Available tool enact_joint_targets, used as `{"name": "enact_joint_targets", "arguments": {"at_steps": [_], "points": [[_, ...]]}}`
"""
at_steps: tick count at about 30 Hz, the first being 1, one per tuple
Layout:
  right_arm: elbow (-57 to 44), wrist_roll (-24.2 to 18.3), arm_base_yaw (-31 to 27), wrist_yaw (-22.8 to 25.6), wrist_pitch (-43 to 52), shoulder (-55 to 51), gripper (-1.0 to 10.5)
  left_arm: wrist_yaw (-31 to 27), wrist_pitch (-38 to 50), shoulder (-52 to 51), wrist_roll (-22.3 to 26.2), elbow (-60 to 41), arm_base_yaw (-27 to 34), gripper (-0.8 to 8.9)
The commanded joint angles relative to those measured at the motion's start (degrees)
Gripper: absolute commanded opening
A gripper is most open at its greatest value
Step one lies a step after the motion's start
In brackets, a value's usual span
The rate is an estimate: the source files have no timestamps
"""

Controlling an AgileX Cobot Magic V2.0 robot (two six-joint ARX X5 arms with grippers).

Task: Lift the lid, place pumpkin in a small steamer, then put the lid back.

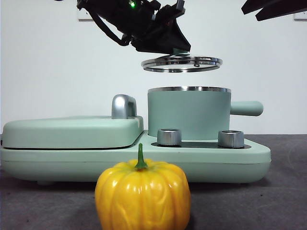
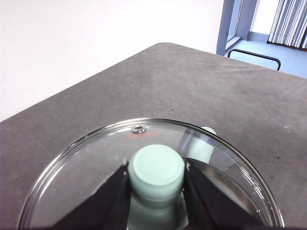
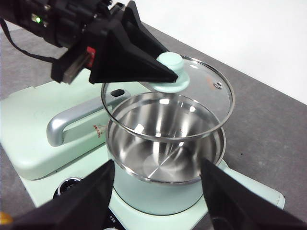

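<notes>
Lid [image 1: 182, 63]: left pincer [image 2: 156, 173] clamps knob, held above small steamer [image 1: 188, 114], clearing mouth for pumpkin [image 1: 142, 195]; right pincer [image 3: 158, 191] agape.

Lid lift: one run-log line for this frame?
step: lid off | left gripper: shut on lid knob, above small steamer | steamer: empty | pumpkin: on table | right gripper: open, waiting

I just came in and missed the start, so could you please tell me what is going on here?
The left claw is shut on the knob of the lid and holds it in the air just above the steamer, which is open and empty inside. The pumpkin sits on the table in front of the appliance, not yet picked up. The right claw is open near the steamer, holding nothing.
</notes>
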Motion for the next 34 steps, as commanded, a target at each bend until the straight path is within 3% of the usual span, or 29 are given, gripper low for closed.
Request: {"name": "enact_joint_targets", "arguments": {"at_steps": [1, 6, 11, 19, 34], "points": [[1.2, 0.8, 0.2, 0.1, 0.5, 0.3, 2.8, -0.3, 0.9, -2.6, -4.2, 1.4, 0.0, 0.17], [1.2, 0.7, 0.2, 0.1, 0.5, 0.3, 2.9, -3.7, -2.6, -7.4, -10.1, 1.4, 1.1, 0.17], [1.2, 0.8, 0.2, -0.2, 0.5, 0.3, 2.9, -7.7, -11.5, -12.6, -9.7, 1.4, 3.1, 0.17], [1.2, 0.8, 0.7, -0.1, 0.5, 0.3, 2.9, -7.9, -25.0, -19.3, -7.4, -0.1, 8.2, 0.18], [1.2, 0.7, 7.5, -0.1, -2.9, 0.7, 3.0, -8.8, -27.8, -37.7, -8.3, -16.6, 16.5, 0.17]]}}
